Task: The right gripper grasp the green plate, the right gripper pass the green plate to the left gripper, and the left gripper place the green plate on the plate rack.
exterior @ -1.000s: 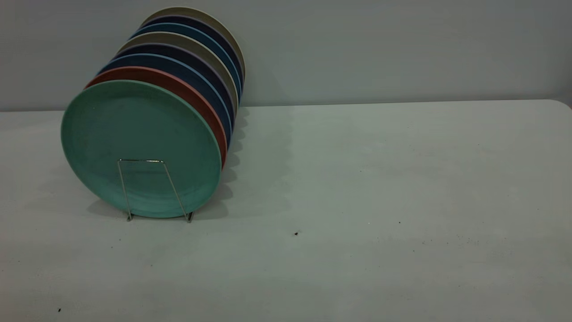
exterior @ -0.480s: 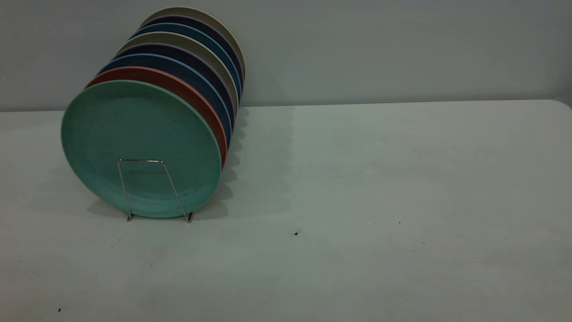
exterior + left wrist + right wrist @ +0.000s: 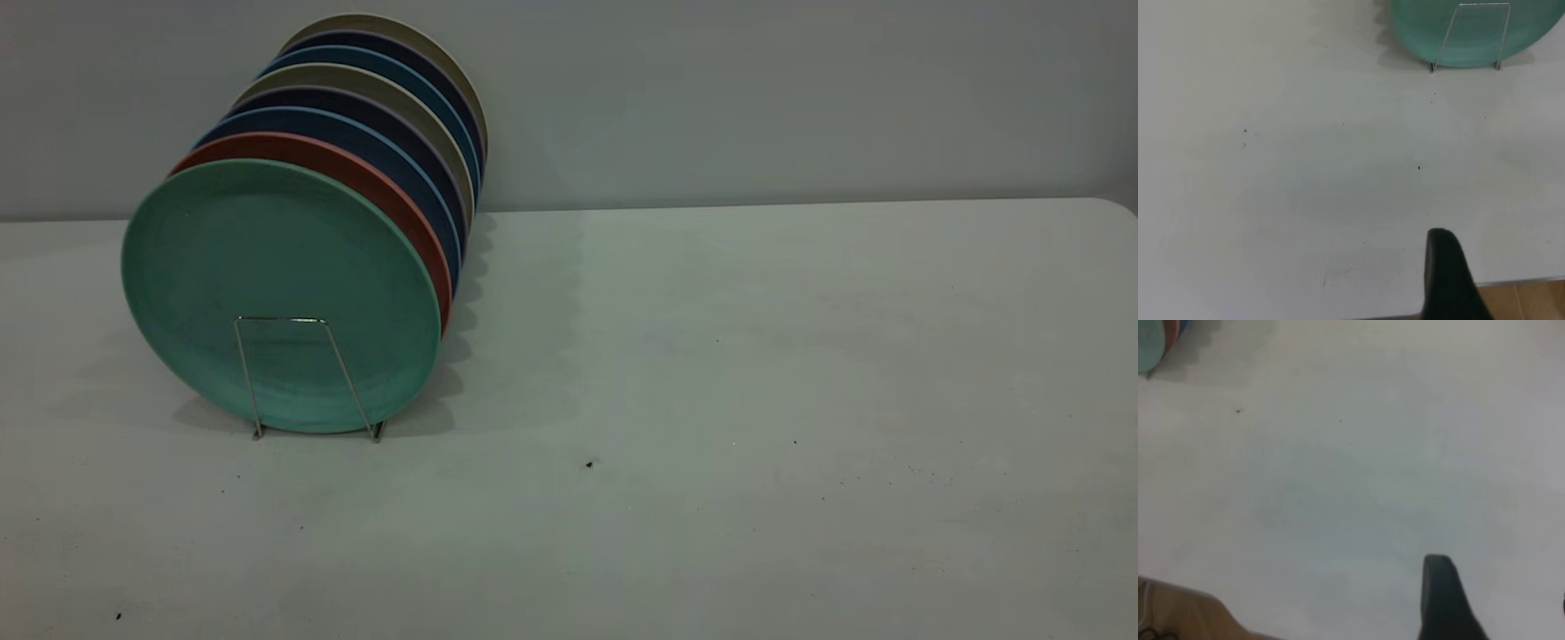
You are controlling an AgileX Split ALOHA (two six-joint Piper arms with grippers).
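The green plate (image 3: 267, 267) stands upright at the front of the plate rack (image 3: 280, 318), at the table's left, leaning on the salmon plate behind it. A wire loop crosses its lower face. Neither gripper shows in the exterior view. In the left wrist view, the left gripper (image 3: 1505, 270) hangs over the table's near edge, well short of the green plate (image 3: 1418, 27) and the plate rack (image 3: 1485, 4); one black finger (image 3: 1445, 273) shows, with nothing beside it. The right gripper (image 3: 1501, 587) is over bare table, open and empty, far from the green plate (image 3: 1148, 347).
Behind the green plate, a salmon plate (image 3: 356, 173), several blue plates (image 3: 391, 147) and beige plates fill the rack back to the wall. The white table (image 3: 756, 356) stretches to the right. Its edge and brown floor (image 3: 1525, 300) show by the left gripper.
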